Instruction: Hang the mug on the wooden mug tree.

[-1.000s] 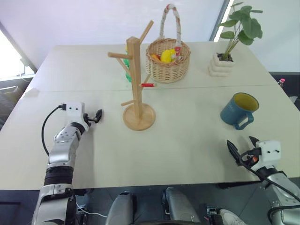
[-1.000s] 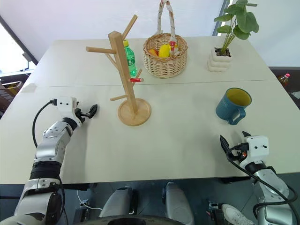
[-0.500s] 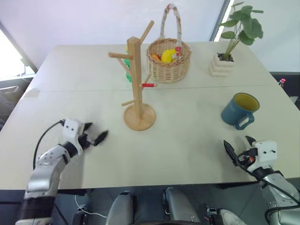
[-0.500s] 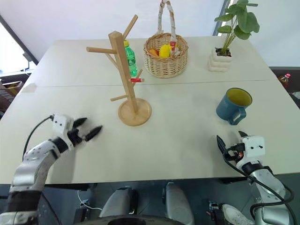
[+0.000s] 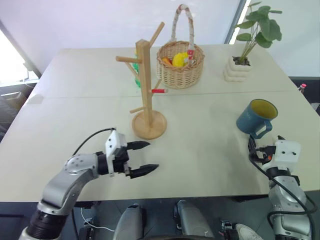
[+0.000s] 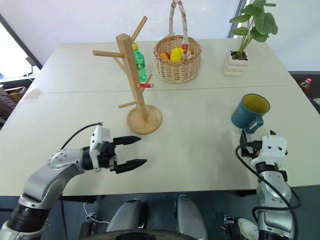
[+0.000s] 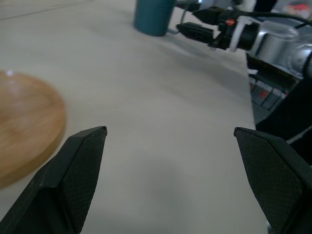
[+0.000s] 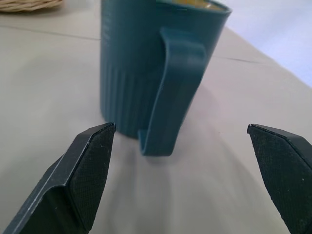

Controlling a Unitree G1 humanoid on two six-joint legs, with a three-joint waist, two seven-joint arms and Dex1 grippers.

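Note:
The blue mug (image 5: 256,117) with a yellow inside stands upright at the table's right, its loop handle (image 8: 170,92) facing my right gripper (image 5: 265,141). That gripper is open just short of the mug, its fingers either side of the handle's line without touching it. The wooden mug tree (image 5: 145,85) stands left of centre on its round base (image 7: 24,126). My left gripper (image 5: 152,156) hovers open and empty in front of the base, pointing right toward the mug (image 7: 153,17).
A wicker basket (image 5: 179,62) with fruit sits behind the tree, a green bottle (image 6: 138,62) beside it. A potted plant (image 5: 240,65) is at the back right. The table's near edge (image 5: 200,187) runs just under both grippers.
My left arm swung from the left of the tree toward the middle and the near edge, turning to point right, its fingers spread as wide as before. My right gripper rose slightly and turned toward the mug.

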